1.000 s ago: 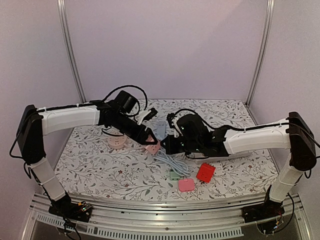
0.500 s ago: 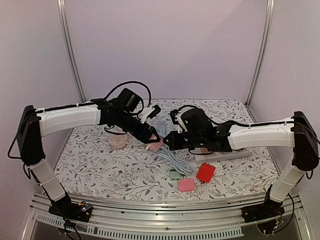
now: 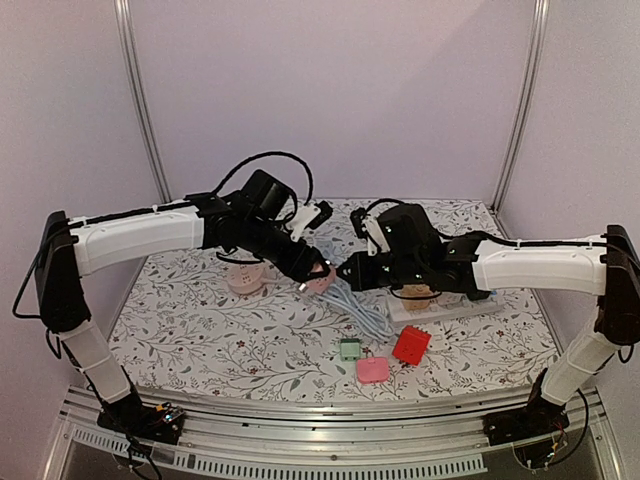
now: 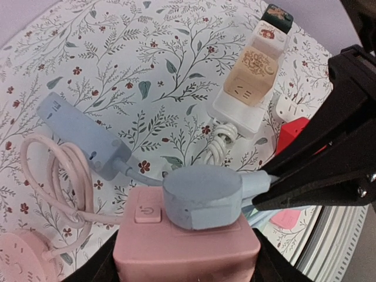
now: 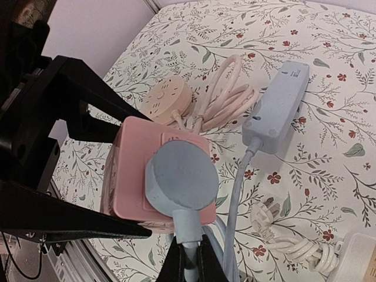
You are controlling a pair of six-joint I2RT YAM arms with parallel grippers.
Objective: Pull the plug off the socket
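Observation:
A pink cube socket [image 4: 182, 247] has a round blue plug [image 4: 202, 197] seated on its top face. My left gripper [image 4: 185, 261] is shut on the socket's sides and holds it above the table. My right gripper [image 5: 189, 264] is shut on the plug's neck, where the blue cable leaves it. The right wrist view shows the plug [image 5: 179, 176] pressed flat on the socket [image 5: 132, 161]. In the top view both grippers, the left [image 3: 315, 280] and the right [image 3: 345, 275], meet at the table's middle. The blue cable [image 3: 365, 315] trails down to the table.
A blue power strip [image 5: 276, 108] and a pink round reel with coiled cord [image 5: 170, 97] lie behind. A white strip with a beige adapter [image 4: 249, 82] sits to the right. A red block [image 3: 411, 345], a pink pad [image 3: 372, 370] and a green piece [image 3: 349, 349] lie near the front.
Both grippers have risen and shifted slightly back and right, carrying the pink socket and plug up off the table. The plug is still seated in the socket.

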